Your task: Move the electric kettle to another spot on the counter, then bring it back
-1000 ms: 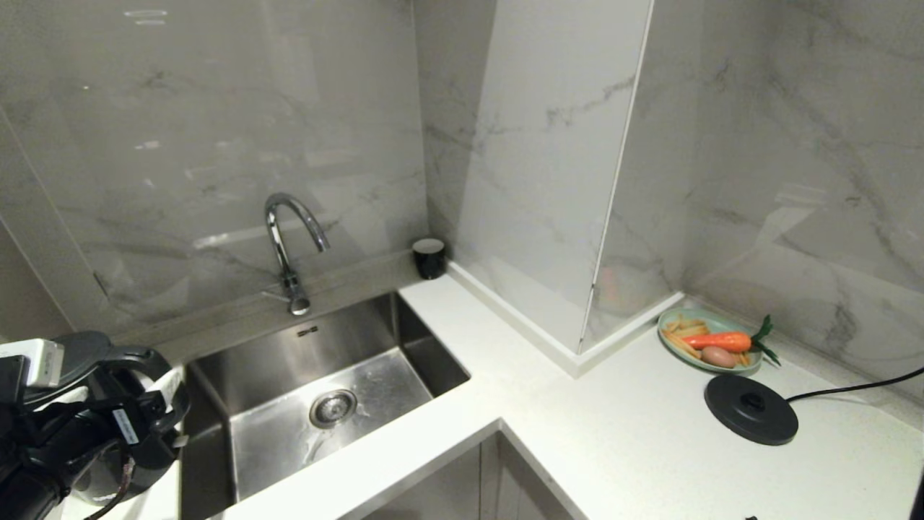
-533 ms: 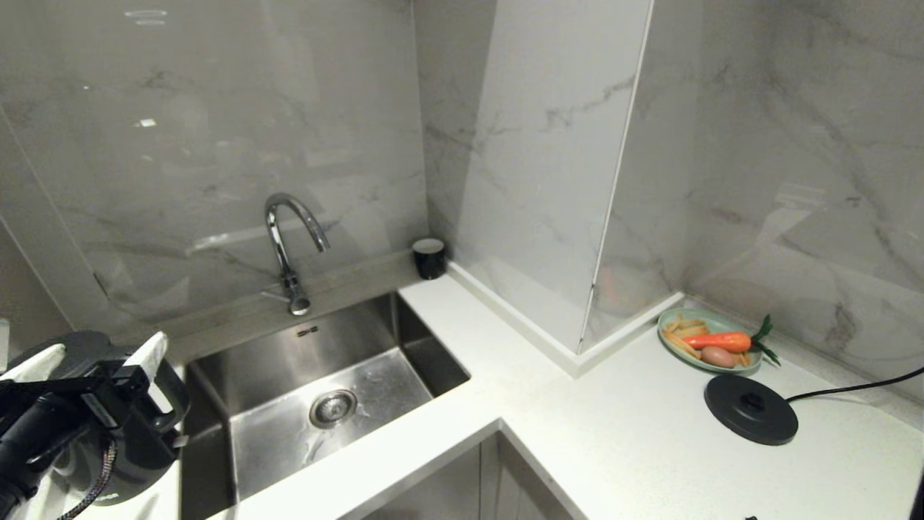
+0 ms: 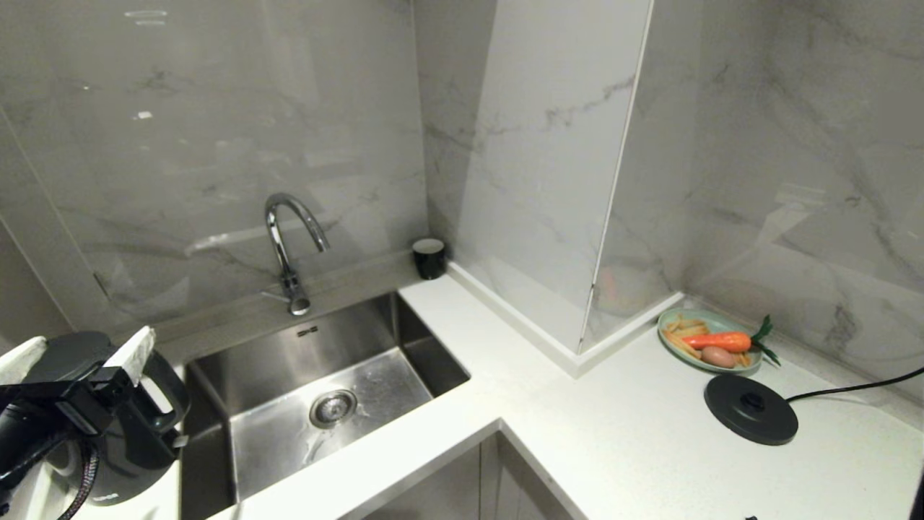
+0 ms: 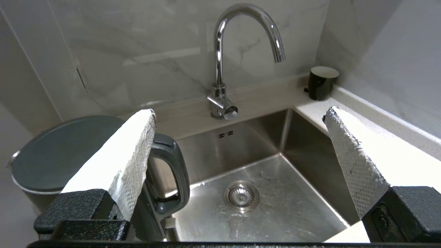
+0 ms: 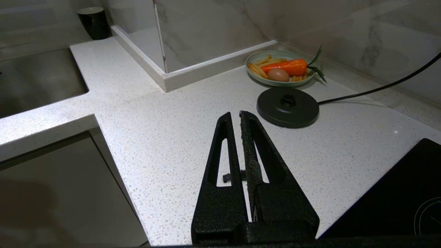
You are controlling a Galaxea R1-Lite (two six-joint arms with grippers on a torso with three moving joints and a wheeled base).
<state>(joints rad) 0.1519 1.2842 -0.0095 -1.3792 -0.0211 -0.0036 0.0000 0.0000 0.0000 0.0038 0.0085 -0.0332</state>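
Note:
The electric kettle [image 3: 119, 440] stands upright on the counter [image 3: 577, 404] left of the sink, a glossy black jug with a dark lid [image 4: 58, 151] and a loop handle [image 4: 174, 172] facing the sink. My left gripper [image 3: 79, 352] hovers open just above and in front of it. Its white-padded fingers [image 4: 127, 155] are spread wide and hold nothing, and the handle sits just inside one of them without being gripped. My right gripper [image 5: 235, 115] is shut and empty, parked low over the counter [image 5: 165, 137] near the base disc.
A steel sink [image 3: 404, 347] with a curved tap [image 3: 285, 238] lies beside the kettle. A small black cup [image 3: 429, 258] stands in the corner. The round black base disc [image 3: 751, 409] with its cord and a plate of toy food [image 3: 711, 341] sit at the right. A black hob [image 5: 396, 193] is nearby.
My left gripper has drawn up and back from the kettle's handle and turned level, fingers still spread. The kettle has stayed where it stands. The right arm has not moved.

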